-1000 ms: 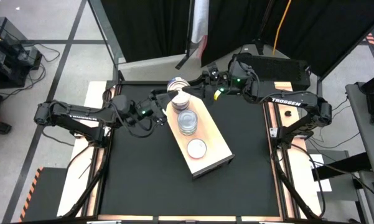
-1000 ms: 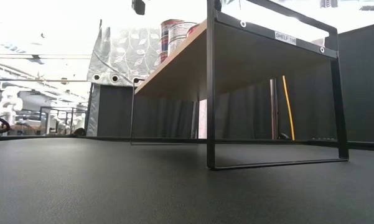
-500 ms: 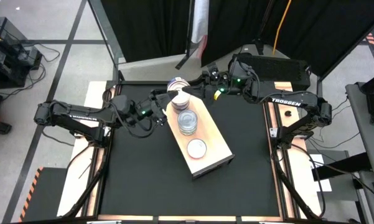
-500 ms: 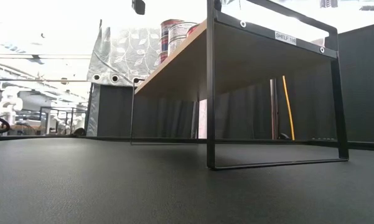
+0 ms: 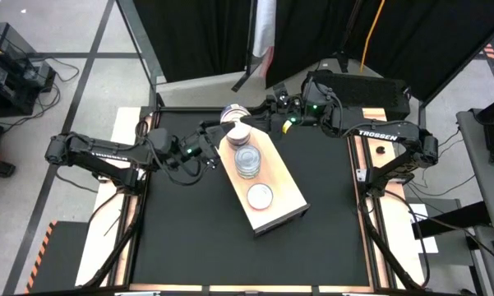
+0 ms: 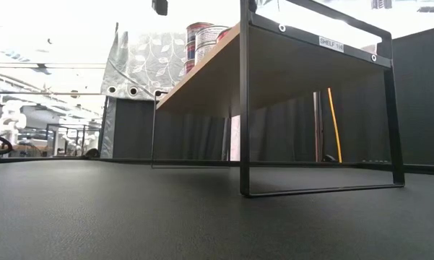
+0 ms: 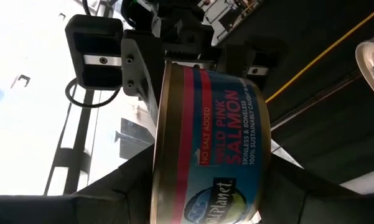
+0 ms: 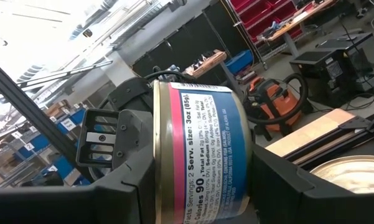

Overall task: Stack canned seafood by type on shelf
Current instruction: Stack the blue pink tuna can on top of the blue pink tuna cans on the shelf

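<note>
- The shelf (image 5: 275, 197) lies diagonally at the frame's centre on the black tabletop (image 5: 189, 238).
- 3 groups of tins sit on it: 1 single tin (image 5: 260, 196) at lower right, 1 bluish-lidded stack (image 5: 247, 159) in the middle, 1 stack (image 5: 239, 132) at the upper end.
- 1 salmon tin (image 5: 232, 113) hangs just above the shelf's upper end, clamped from both sides: left tool (image 5: 219, 126) and right tool (image 5: 251, 116) each grip it.
- Tins counted per stack: cannot tell.
</note>
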You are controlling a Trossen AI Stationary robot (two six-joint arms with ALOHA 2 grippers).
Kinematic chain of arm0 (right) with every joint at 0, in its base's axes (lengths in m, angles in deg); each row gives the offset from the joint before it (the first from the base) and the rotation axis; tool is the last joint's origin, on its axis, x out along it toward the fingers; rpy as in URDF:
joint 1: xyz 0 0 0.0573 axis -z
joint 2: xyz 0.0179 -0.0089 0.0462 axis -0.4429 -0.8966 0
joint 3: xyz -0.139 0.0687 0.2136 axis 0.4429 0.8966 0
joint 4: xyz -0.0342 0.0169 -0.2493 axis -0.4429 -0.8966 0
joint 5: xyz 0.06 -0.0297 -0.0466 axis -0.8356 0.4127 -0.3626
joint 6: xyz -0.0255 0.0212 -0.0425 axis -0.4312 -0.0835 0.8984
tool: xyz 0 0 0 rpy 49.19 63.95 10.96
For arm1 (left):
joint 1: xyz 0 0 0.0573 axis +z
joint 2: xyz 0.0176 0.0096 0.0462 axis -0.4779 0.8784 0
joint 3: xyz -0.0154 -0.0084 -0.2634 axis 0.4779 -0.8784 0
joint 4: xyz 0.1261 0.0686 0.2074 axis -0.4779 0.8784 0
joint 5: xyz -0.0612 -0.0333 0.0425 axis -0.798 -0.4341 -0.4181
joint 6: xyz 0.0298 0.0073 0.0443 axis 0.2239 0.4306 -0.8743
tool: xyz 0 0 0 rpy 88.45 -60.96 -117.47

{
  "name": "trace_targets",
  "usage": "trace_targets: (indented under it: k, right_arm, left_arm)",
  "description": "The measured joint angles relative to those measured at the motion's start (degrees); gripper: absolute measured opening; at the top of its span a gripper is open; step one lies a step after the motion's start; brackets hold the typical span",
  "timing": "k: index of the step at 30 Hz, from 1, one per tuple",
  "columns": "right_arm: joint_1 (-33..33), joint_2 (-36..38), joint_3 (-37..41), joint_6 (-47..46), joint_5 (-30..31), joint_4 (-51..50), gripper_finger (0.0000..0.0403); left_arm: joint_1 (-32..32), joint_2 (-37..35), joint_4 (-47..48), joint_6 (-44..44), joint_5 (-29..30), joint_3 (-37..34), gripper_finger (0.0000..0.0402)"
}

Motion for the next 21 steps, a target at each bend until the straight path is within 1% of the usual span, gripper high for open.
trace_targets:
  k: [4, 9, 11, 17, 21]
  right_arm:
    - [0.02, 0.00, 0.00, -0.03, 0.10, 0.00, 0.0185]
    - [0.04, 0.00, 0.04, -0.06, 0.15, 0.00, 0.0185]
    - [0.04, 0.00, 0.04, 1.01, 0.12, 0.31, 0.0185]
    - [0.28, 0.33, -0.07, 1.01, 1.13, 1.18, 0.0185]
    - [0.46, 0.46, -0.07, 0.76, 0.94, 0.91, 0.0185]
  left_arm:
    - [-0.01, 0.00, 0.02, 0.52, 0.25, -0.02, 0.0217]
    - [-0.35, 0.00, 0.85, 4.57, 0.60, 0.00, 0.0226]
    - [-0.68, 0.00, 1.09, 5.49, 0.85, 0.00, 0.0244]
    - [-2.04, 0.00, 0.99, 5.40, 1.11, -0.01, 0.0316]
    - [-2.00, 0.00, 0.17, 4.58, 1.28, -0.04, 0.0329]
